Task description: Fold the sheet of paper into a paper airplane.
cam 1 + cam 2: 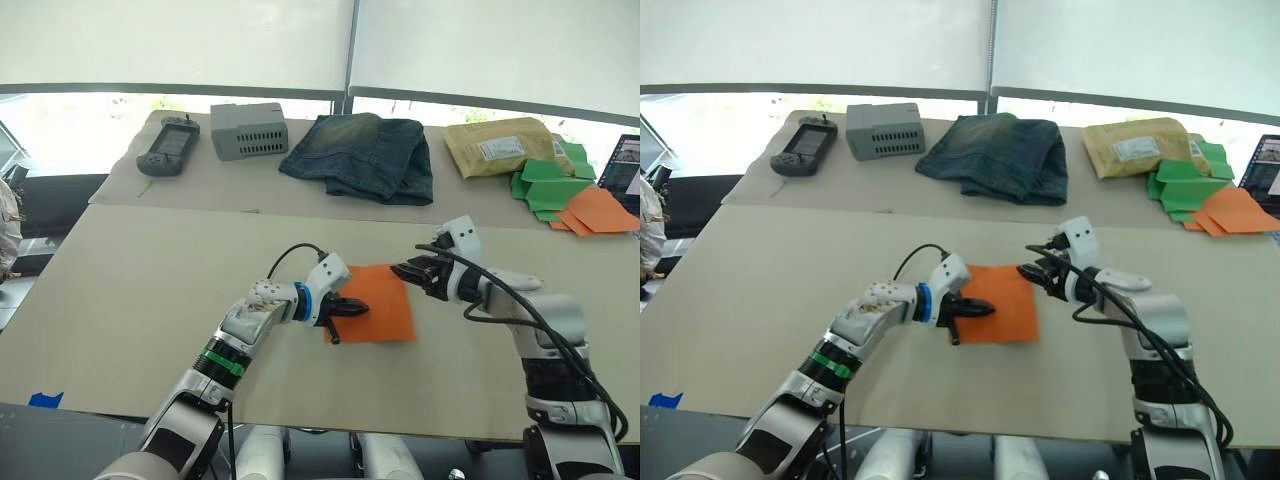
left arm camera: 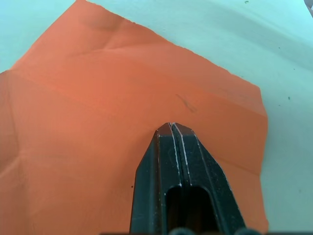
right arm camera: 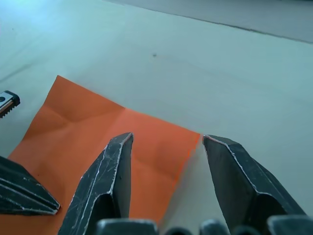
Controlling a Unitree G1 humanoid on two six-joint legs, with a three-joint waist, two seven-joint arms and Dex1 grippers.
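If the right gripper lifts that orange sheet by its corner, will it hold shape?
Probably not: the sheet of paper looks thin and lies flat, so it would likely droop. Its visible creases may make it bend there. The shut left gripper resting on it should limit sliding.

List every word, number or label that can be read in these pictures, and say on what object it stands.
No text can be read.
White label on the tan padded envelope: print too small to read.
Dark screen at the table's far right edge: content too blurred to read.
Sheet of paper: no writing, only creases.

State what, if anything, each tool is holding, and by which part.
Nothing is held. The shut left tool rests over the sheet of paper; the open right tool hovers at its far corner.
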